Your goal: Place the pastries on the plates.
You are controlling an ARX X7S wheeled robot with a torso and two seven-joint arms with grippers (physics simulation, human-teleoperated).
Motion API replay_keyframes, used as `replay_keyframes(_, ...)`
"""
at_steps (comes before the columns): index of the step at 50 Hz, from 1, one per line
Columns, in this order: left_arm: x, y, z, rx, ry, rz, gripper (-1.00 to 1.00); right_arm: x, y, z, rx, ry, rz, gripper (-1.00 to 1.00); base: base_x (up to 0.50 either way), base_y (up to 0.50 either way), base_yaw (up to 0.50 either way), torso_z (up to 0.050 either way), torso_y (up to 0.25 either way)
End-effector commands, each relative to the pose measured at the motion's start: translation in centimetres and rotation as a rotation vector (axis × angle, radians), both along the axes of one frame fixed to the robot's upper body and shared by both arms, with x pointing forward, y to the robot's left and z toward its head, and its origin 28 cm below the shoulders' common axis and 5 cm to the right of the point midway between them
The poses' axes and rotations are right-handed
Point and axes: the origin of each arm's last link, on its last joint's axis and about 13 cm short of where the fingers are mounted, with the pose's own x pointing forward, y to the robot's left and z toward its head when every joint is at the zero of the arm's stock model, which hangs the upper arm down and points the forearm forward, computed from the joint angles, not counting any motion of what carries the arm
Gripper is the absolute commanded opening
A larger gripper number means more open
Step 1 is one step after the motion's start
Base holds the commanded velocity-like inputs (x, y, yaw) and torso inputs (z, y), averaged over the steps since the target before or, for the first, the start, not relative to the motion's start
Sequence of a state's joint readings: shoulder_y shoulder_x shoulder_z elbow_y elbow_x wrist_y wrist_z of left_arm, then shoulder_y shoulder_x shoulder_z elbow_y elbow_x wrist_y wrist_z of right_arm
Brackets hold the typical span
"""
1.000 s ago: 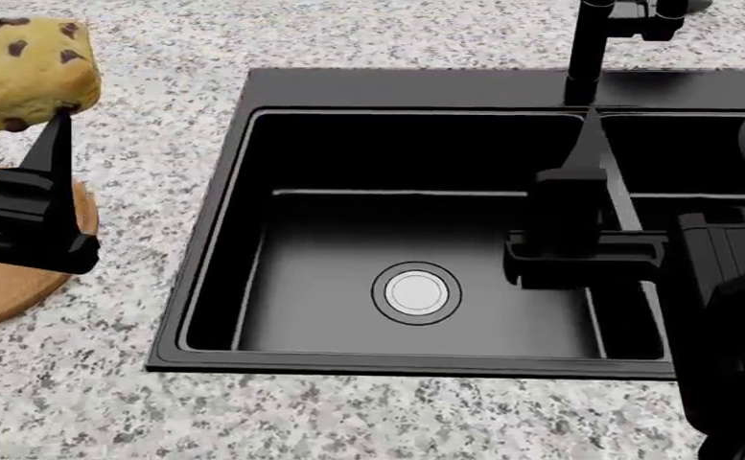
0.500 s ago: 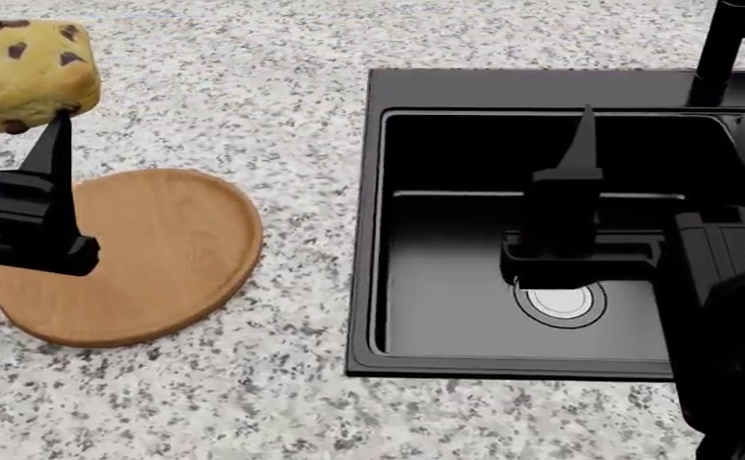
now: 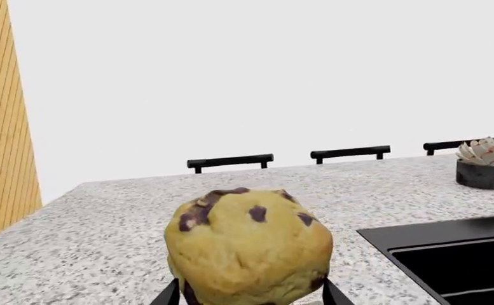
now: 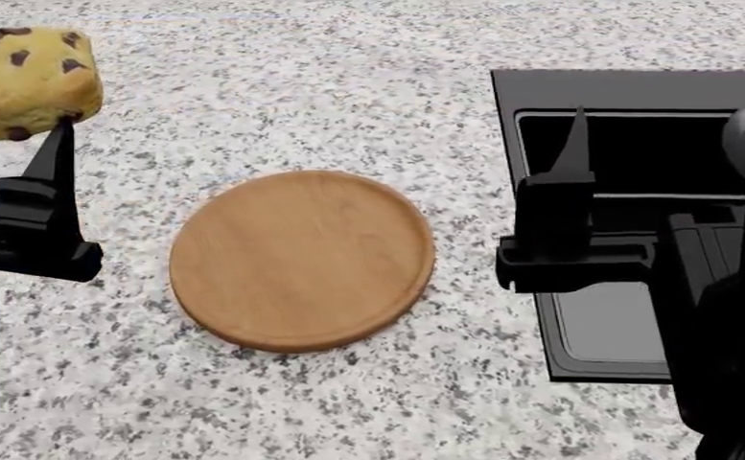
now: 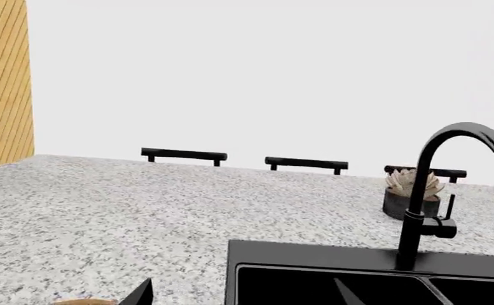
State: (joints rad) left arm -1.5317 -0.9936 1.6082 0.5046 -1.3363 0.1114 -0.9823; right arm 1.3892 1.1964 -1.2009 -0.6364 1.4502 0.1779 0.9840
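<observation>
Chocolate-chip muffin (image 4: 31,82) is held in left claw (image 4: 39,125), pinched between black fingers (image 3: 335,296) at its lower sides, raised above speckled granite worktop (image 4: 346,402). Muffin is seen left of wooden plate (image 4: 302,259), not over it. Plate lies flat on worktop, bare, between claws. Right claw (image 4: 577,144) is held over left edge of black sink (image 4: 525,96), fingers parted, nothing gripped. Black faucet (image 5: 450,184) and potted succulent (image 5: 412,194) are seen beyond sink.

Black faucet (image 5: 437,190) curves over the sink (image 5: 332,270) on the speckled worktop (image 5: 102,216). Potted plant (image 5: 412,194) sits just behind it.
</observation>
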Motion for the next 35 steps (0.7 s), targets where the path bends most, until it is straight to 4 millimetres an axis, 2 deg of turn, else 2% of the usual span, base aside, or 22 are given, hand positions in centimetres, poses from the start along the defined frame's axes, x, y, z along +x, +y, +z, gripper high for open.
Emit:
replay_keyframes(1, 0.19, -0.62, 1.07, -0.076, -0.044, -0.05, -1.0, -0.22, 0.25, 1.04, -0.023, -0.051, 0.043, 1.0, 0.0, 0.5, 0.0, 0.0, 0.0)
replay_keyframes(4, 0.22, -0.55, 1.09, -0.077, -0.046, -0.047, -1.0, -0.13, 0.37, 0.71, -0.035, -0.024, 0.044, 1.0, 0.0, 0.5, 0.0, 0.0, 0.0)
replay_keyframes(11, 0.19, -0.57, 1.1, -0.076, -0.044, -0.052, -1.0, -0.22, 0.47, 0.94, -0.025, -0.028, 0.047, 1.0, 0.03, 0.0, 0.0, 0.0, 0.0)
replay_keyframes(30, 0.28, -0.61, 0.76, -0.075, -0.03, -0.058, -1.0, -0.14, 0.44, 0.8, -0.034, -0.009, 0.034, 1.0, 0.5, 0.0, 0.0, 0.0, 0.001)
replay_keyframes(35, 0.53, -0.79, 0.6, -0.071, -0.018, -0.069, -1.0, -0.14, 0.44, 0.75, -0.024, -0.008, 0.033, 1.0, 0.07, 0.0, 0.0, 0.0, 0.002)
